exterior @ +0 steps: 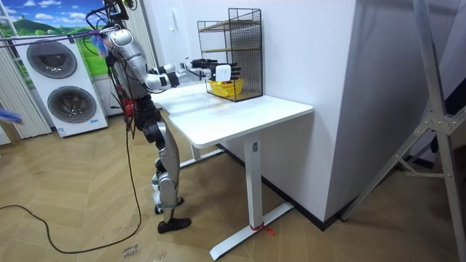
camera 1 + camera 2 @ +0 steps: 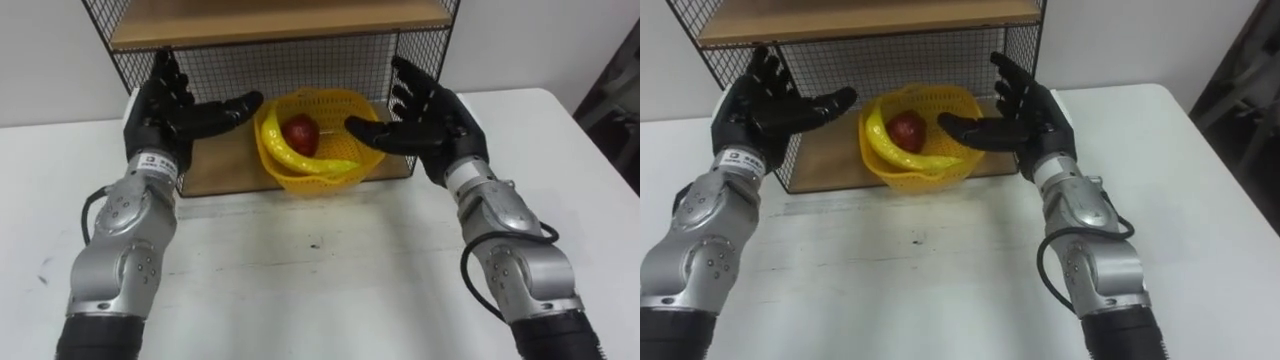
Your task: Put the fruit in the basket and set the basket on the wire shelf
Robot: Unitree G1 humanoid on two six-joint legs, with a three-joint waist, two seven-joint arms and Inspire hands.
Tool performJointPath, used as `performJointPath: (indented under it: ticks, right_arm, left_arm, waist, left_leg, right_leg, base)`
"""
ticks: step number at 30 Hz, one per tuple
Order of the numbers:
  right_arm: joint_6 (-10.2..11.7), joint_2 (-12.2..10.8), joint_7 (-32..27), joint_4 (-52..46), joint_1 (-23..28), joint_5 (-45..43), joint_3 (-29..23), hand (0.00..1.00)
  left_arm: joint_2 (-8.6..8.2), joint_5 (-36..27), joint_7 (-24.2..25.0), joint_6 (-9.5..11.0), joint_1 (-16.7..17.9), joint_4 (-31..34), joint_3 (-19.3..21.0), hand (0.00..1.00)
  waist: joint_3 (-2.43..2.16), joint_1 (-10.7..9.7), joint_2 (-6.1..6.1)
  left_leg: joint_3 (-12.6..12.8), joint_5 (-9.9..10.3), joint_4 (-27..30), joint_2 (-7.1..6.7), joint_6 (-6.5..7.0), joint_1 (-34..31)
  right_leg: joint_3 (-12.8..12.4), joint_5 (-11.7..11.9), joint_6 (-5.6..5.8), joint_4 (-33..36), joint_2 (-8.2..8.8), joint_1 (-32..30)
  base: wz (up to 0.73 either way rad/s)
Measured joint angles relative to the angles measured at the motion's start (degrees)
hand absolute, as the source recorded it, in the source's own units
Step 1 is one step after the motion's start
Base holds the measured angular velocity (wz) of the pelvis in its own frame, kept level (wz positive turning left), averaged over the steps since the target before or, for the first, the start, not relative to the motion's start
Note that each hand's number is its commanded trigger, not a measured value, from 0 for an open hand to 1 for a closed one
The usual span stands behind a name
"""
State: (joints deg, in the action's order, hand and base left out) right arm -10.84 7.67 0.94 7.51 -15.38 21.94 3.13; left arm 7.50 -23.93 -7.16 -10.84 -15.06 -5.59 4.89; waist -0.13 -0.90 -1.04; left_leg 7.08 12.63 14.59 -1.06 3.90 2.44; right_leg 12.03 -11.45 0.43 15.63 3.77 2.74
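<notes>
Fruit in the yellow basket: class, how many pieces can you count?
2. A red apple lies in the middle of the yellow basket; a banana curves along its left and front inside wall. Others could be hidden beneath them.

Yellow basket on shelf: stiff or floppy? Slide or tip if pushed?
The yellow basket has thin mesh, so probably flexes when squeezed. Apple and banana likely dominate its weight; the apple may roll. On the smooth shelf board it likely slides, not tips.
</notes>
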Motion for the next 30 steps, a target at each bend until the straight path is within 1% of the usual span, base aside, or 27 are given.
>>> performJointPath:
  ticks: [1, 4, 5, 6, 7, 8, 9, 14, 16, 17, 18, 20, 23, 26, 30]
  right_arm:
    - [0.00, 0.01, 0.16, 0.00, 0.03, -0.01, -0.04, 0.00]
    - [0.28, 0.03, 1.51, -0.47, 0.63, -0.02, -0.36, 0.00]
    - [0.31, 0.03, 2.17, -1.74, 1.79, 0.02, -1.06, 0.00]
    - [0.63, 0.03, 3.05, -3.25, 3.29, 0.15, -2.01, 0.00]
    - [0.98, 0.03, 3.30, -4.17, 4.21, 0.15, -2.33, 0.00]
    - [1.58, 0.03, 3.69, -5.77, 5.91, 0.15, -2.67, 0.00]
    - [1.92, 0.04, 4.05, -6.62, 7.13, 0.19, -2.90, 0.00]
    - [2.14, 0.08, 4.85, -7.01, 10.15, 0.30, -3.14, 0.00]
    - [2.19, 0.10, 5.51, -9.16, 11.89, 0.43, -3.68, 0.00]
    - [2.34, 0.09, 5.82, -10.55, 12.97, 0.17, -4.26, 0.00]
    - [3.01, 0.11, 6.04, -11.00, 13.63, -0.02, -4.76, 0.00]
    - [3.40, 0.11, 6.09, -11.26, 14.37, -0.56, -5.77, 0.00]
    - [3.41, 0.12, 6.05, -12.24, 14.76, -3.22, -7.60, 0.00]
    - [4.04, 0.12, 6.14, -15.03, 15.91, -5.12, -8.69, 0.00]
    - [5.83, 0.12, 6.39, -16.31, 16.90, -6.78, -8.93, 0.00]
  left_arm:
    - [0.00, 0.38, 0.10, 0.04, 0.26, 0.52, 0.00, 0.00]
    - [0.06, 3.61, 1.32, 1.29, 3.43, 4.51, 0.01, 0.00]
    - [0.06, 4.41, 2.16, 2.14, 5.06, 5.82, 0.01, 0.00]
    - [0.10, 4.92, 2.77, 2.52, 6.80, 7.16, 0.00, 0.00]
    - [0.10, 5.29, 3.01, 2.63, 7.74, 7.78, -0.01, 0.00]
    - [0.12, 6.09, 3.22, 2.67, 9.49, 8.78, 0.02, 0.00]
    - [0.11, 6.13, 3.39, 2.66, 10.61, 8.91, -0.03, 0.00]
    - [-0.01, 5.94, 4.88, 2.68, 12.40, 9.00, -0.63, 0.00]
    - [0.00, 5.39, 5.66, 2.75, 13.75, 10.30, -0.61, 0.00]
    - [-0.16, 5.41, 6.46, 2.90, 15.65, 12.35, -0.58, 0.00]
    - [-0.31, 5.41, 7.46, 3.21, 17.32, 13.90, -0.59, 0.00]
    - [-0.31, 5.46, 8.71, 3.42, 18.54, 14.95, -0.53, 0.00]
    - [-0.27, 5.46, 10.16, 3.49, 19.68, 15.89, -0.16, 0.00]
    - [-0.27, 5.51, 10.79, 3.85, 19.88, 16.25, -0.02, 0.00]
    - [-0.26, 5.60, 11.91, 4.43, 19.90, 16.28, 0.03, 0.00]
  waist:
    - [-0.02, 0.01, 0.10]
    - [-0.20, -0.21, 0.59]
    - [-0.29, -0.21, 0.87]
    - [-0.36, -0.24, 1.10]
    - [-0.44, -0.21, 1.21]
    - [-0.52, -0.24, 1.34]
    - [-0.53, -0.37, 1.36]
    - [-0.42, -0.41, 1.14]
    - [-0.41, -0.35, 0.92]
    - [-0.52, -0.40, 0.76]
    - [-0.52, -0.39, 0.69]
    - [-0.52, -0.36, 0.69]
    - [-0.53, -0.26, 0.57]
    - [-0.53, -0.13, 0.56]
    - [-0.53, -0.21, 0.56]
  left_leg:
    - [0.16, 0.00, -0.01, 0.03, 0.00, 0.02]
    - [0.43, 0.00, -0.16, 0.04, 0.00, 0.20]
    - [0.43, 0.00, -0.18, 0.04, 0.00, 0.24]
    - [0.43, 0.00, -0.17, 0.05, 0.00, 0.29]
    - [0.44, 0.00, -0.17, 0.05, 0.00, 0.29]
    - [0.45, 0.00, -0.16, 0.05, 0.00, 0.29]
    - [0.45, 0.00, -0.10, 0.05, 0.00, 0.29]
    - [0.46, 0.04, -0.10, 0.25, -0.01, -0.07]
    - [0.36, 0.05, -0.09, 0.27, 0.01, -0.62]
    - [0.40, 0.04, -0.06, 0.29, 0.00, -0.85]
    - [0.47, -0.02, -0.17, 0.29, -0.04, -0.92]
    - [0.48, -0.05, -0.25, 0.32, -0.07, -0.98]
    - [0.53, -0.05, -0.40, 0.33, -0.08, -1.08]
    - [0.64, -0.06, -0.41, 0.33, -0.08, -1.24]
    - [0.70, -0.05, -0.84, 0.33, -0.09, -1.32]
  right_leg:
    - [-0.07, 0.00, 0.00, -0.01, 0.00, -0.01]
    - [-0.33, 0.00, 0.01, -0.10, -0.02, 0.04]
    - [-0.33, 0.00, 0.01, -0.13, -0.02, 0.07]
    - [-0.30, 0.00, 0.01, -0.36, -0.04, 0.20]
    - [-0.28, 0.01, 0.01, -0.64, -0.05, 0.30]
    - [-0.31, 0.07, 0.05, -0.98, -0.10, 0.48]
    - [-0.29, 0.11, 0.05, -0.96, -0.10, 0.53]
    - [-0.24, 0.55, -0.05, -0.84, -0.34, 0.19]
    - [-0.01, 0.57, -0.08, -0.83, -0.33, -0.05]
    - [-0.11, 0.59, -0.11, -0.77, -0.34, -0.40]
    - [-0.22, 0.60, -0.13, -0.74, -0.37, -0.63]
    - [-0.28, 0.60, -0.14, -0.74, -0.43, -0.76]
    - [-0.37, 0.60, -0.14, -0.75, -0.46, -0.99]
    - [-0.59, 0.60, -0.14, -0.74, -0.49, -1.38]
    - [-0.77, 0.60, -0.14, -0.77, -0.57, -1.73]
  base:
    - [-0.07]
    - [-0.04]
    - [0.04]
    - [0.04]
    - [0.00]
    - [0.00]
    - [0.00]
    - [0.00]
    - [0.00]
    - [0.00]
    - [-0.04]
    - [0.00]
    - [0.00]
    - [-0.02]
    - [-0.03]
